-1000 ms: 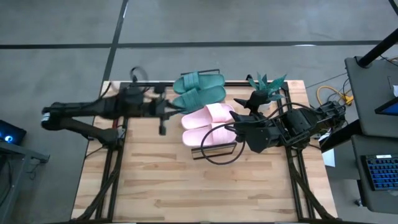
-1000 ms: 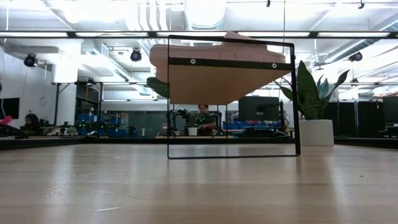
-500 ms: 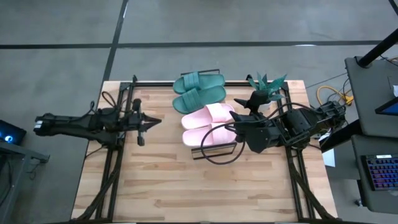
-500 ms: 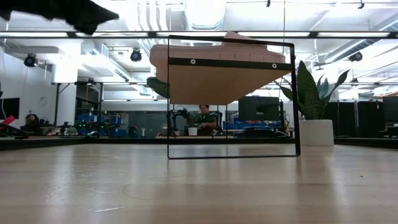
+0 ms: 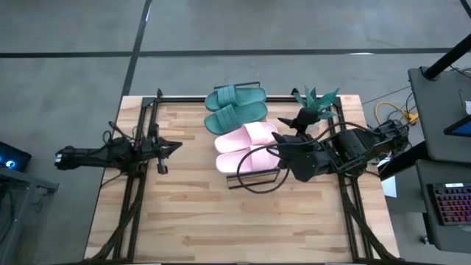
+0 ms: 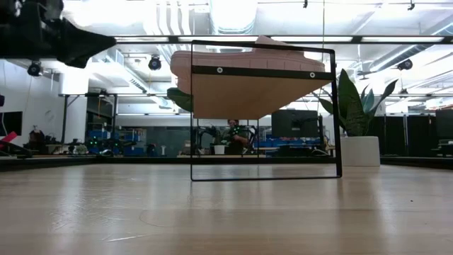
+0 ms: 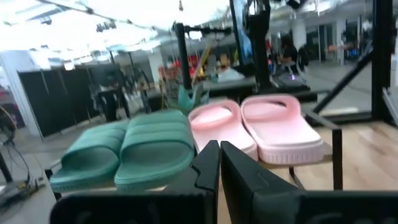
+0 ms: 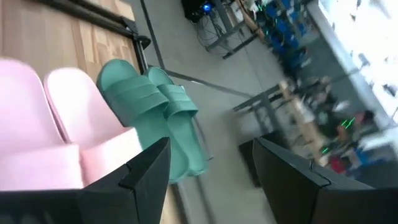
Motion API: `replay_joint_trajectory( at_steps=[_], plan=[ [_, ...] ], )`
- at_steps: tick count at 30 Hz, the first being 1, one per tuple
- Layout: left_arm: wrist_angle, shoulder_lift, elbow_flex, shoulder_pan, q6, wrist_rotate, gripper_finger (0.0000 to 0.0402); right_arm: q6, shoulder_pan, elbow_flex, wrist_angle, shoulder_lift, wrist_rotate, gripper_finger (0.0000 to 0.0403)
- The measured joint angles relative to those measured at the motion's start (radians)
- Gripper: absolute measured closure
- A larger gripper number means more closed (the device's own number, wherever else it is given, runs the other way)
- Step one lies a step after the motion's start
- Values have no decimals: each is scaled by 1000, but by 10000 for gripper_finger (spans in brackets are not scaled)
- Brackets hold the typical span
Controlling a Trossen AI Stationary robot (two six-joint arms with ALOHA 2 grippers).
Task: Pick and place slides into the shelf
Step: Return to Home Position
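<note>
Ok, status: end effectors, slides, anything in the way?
Left end effector shut, empty, over table's left. Right end effector open, beside shelf. Green slides and pink slides on shelf. Black cable loops by shelf.

Your table point(image 5: 191, 213) is pale wood in glued strips, smooth, with a soft sheen in the low view. Toward twelve o'clock on it, the shelf point(image 6: 255, 95) pairs a light-wood plank with a thin black metal wire frame. The pink slides point(image 7: 261, 127) and green slides point(image 7: 137, 146) look like moulded rubber — matt and smooth, the green straps ribbed. The left gripper point(image 7: 219, 149) and right gripper point(image 8: 211, 142) have dark, matt, plastic-looking fingers. The floor point(image 5: 73, 44) round the table is smooth grey concrete.
</note>
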Motion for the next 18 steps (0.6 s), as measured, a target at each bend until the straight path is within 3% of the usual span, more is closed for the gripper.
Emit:
replay_joint_trajectory(
  at_steps=[3,7,15,18],
  plan=[
    [-16,-69,-38,0,-1,1,402,123,5,-1,-5,0,-22,183],
    [-34,-63,-85,0,-3,-27,402,210,44,-54,-17,-2,-68,183],
    [-14,-44,-104,0,-25,-31,402,408,162,-323,-11,-21,-70,184],
    [-15,-45,-104,0,-25,-31,402,443,234,-446,50,-58,-115,191]
  ],
)
